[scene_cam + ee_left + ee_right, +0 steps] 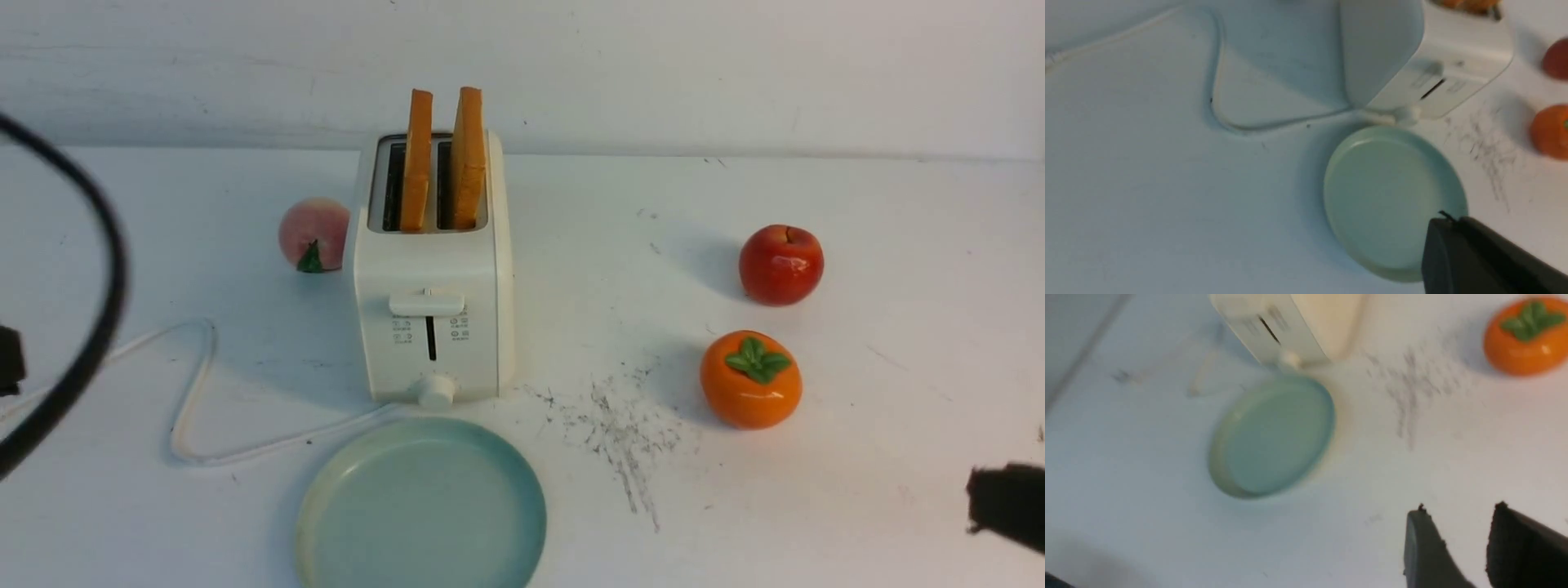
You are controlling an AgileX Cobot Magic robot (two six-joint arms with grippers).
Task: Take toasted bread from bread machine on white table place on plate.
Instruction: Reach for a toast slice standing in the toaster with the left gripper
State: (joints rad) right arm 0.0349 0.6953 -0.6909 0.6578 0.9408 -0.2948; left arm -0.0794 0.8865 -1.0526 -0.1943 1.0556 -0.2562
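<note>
Toasts (418, 159) stand upright in toaster (433, 327) slots, mid-table toward far edge; plate (420, 506) bare at near edge. Right gripper (1459, 514) fingers parted, empty, by near right corner; left gripper (1470, 253) shut. Advise: descend over one slice, pinch its faces, lift straight up.

The plate (420, 506) is cut off along its near rim; the toasted bread (418, 147) stands half hidden inside the bread machine (433, 278).
</note>
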